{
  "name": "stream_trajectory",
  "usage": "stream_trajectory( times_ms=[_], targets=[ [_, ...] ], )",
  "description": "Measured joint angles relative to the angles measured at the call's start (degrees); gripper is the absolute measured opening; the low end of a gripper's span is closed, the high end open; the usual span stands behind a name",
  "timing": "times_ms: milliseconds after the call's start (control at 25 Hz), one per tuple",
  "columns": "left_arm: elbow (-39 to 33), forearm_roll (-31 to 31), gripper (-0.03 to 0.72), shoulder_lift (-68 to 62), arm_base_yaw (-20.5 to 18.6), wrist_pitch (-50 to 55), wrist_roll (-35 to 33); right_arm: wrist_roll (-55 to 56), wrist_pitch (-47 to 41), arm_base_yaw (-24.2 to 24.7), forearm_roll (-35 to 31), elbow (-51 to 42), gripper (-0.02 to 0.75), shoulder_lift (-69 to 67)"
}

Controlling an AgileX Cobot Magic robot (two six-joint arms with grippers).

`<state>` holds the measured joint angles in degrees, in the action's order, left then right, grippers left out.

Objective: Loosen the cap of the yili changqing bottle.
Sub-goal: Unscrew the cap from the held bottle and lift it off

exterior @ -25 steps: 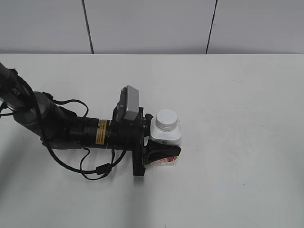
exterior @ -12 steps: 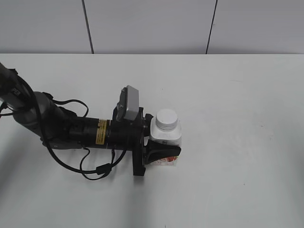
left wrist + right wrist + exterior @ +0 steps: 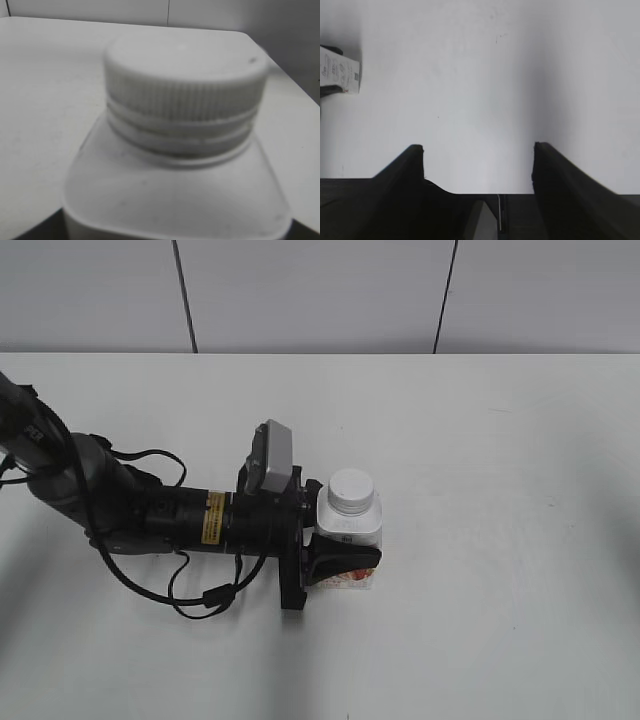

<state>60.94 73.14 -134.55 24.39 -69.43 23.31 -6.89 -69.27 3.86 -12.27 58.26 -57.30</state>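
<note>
Cap (image 3: 351, 490) seated on bottle (image 3: 349, 532); left gripper (image 3: 345, 558) clamped on bottle body; right gripper (image 3: 479, 150) spread, holding nothing.

The left arm (image 3: 150, 515) is black and dark grey, built of round segments, with a yellow label around one segment. Thin black cables (image 3: 190, 585) loop beside and below it. A grey box-shaped camera (image 3: 272, 457) sits on the wrist. The right gripper (image 3: 478, 150) has two black wedge-shaped fingers.
</note>
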Motion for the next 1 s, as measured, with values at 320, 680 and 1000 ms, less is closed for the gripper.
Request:
stream_trajectory(
  times_ms=[320,680,1000],
  targets=[
    [0.0,-0.1,0.381,0.0,0.0,0.0,0.0,8.9,0.0,-2.8,-3.2,9.3,0.533,-15.5],
    [0.0,-0.2,0.381,0.0,0.0,0.0,0.0,22.6,-0.2,-20.6,-4.2,21.2,0.533,-32.1],
    [0.0,-0.3,0.380,0.0,0.0,0.0,0.0,28.9,-0.2,-31.7,-5.2,33.2,0.533,-43.8]
  ],
)
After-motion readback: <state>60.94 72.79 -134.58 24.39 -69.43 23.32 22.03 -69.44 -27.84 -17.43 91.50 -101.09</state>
